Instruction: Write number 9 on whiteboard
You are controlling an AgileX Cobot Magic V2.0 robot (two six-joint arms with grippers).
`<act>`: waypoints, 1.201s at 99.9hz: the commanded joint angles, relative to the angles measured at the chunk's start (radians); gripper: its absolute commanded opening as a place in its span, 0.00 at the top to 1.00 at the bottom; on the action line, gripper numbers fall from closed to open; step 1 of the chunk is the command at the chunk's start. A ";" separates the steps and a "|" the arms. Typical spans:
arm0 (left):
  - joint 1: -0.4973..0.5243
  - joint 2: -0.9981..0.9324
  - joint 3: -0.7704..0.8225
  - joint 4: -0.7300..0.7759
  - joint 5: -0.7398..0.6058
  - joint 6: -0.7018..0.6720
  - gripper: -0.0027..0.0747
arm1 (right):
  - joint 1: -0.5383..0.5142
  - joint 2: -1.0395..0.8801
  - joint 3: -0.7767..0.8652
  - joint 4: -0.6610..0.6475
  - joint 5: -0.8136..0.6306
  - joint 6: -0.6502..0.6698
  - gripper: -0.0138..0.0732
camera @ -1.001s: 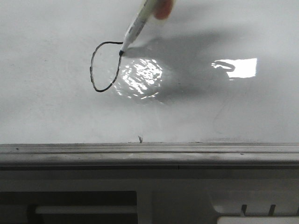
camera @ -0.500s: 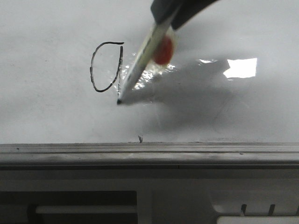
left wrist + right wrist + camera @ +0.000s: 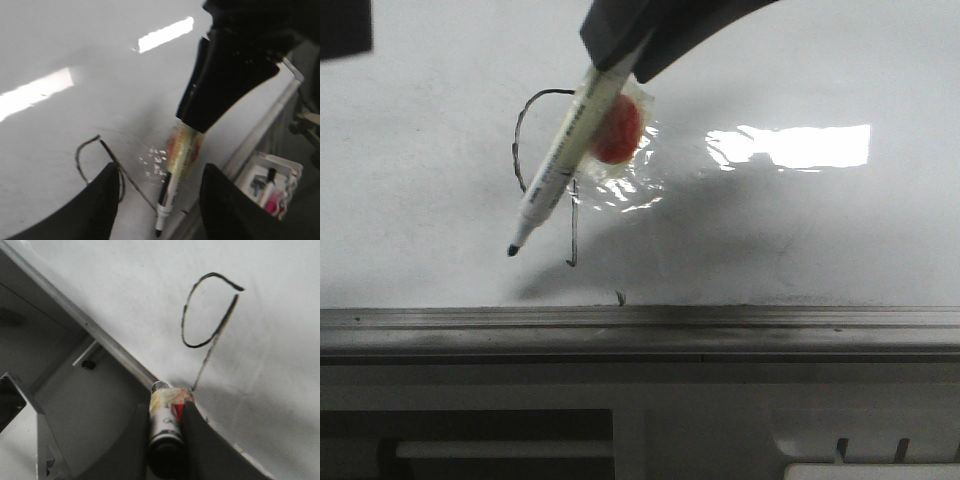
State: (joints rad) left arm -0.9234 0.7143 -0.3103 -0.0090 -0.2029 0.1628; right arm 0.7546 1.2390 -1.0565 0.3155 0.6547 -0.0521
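The whiteboard (image 3: 820,240) is glossy white. The number 9 (image 3: 518,150) is a thin black oval loop with a fainter straight tail down to near the rail. It also shows in the right wrist view (image 3: 186,315) and the left wrist view (image 3: 79,155). My right gripper (image 3: 620,55) is shut on a white marker (image 3: 555,180) with a red label. The marker's black tip hangs just left of the tail's end, apparently off the board. In its own view, my right gripper (image 3: 167,410) clamps the marker (image 3: 165,422). My left gripper (image 3: 161,170) is open and empty, close beside the marker (image 3: 167,192).
A grey metal tray rail (image 3: 640,325) runs along the board's near edge. A small dark scuff (image 3: 619,297) sits just above it. Bright glare (image 3: 790,147) lies right of the 9. A white box of markers (image 3: 270,185) stands beyond the rail.
The marker drew the tail down from the loop's right side. Its tip has since moved left of the line, and the right gripper has come lower into view.
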 commanded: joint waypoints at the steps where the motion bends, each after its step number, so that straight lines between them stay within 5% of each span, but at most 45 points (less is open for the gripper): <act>1: -0.057 0.055 -0.033 -0.001 -0.062 -0.006 0.52 | 0.024 -0.031 -0.037 0.035 -0.048 -0.009 0.90; 49: -0.073 0.302 -0.033 -0.005 -0.250 -0.006 0.53 | 0.064 -0.031 -0.037 0.084 -0.025 -0.009 0.90; 78: -0.073 0.311 -0.033 -0.005 -0.295 -0.006 0.99 | 0.064 -0.031 -0.037 0.084 0.000 -0.009 0.90; 98: -0.073 0.311 -0.033 -0.005 -0.295 -0.006 0.99 | 0.064 -0.031 -0.037 0.084 0.008 -0.009 0.89; 120: -0.073 0.311 -0.033 -0.125 -0.295 -0.006 0.99 | 0.064 -0.031 -0.037 0.084 0.010 -0.009 0.56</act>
State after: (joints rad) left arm -0.9930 1.0314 -0.3103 -0.0395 -0.4073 0.1715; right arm 0.8197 1.2352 -1.0607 0.3770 0.6933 -0.0521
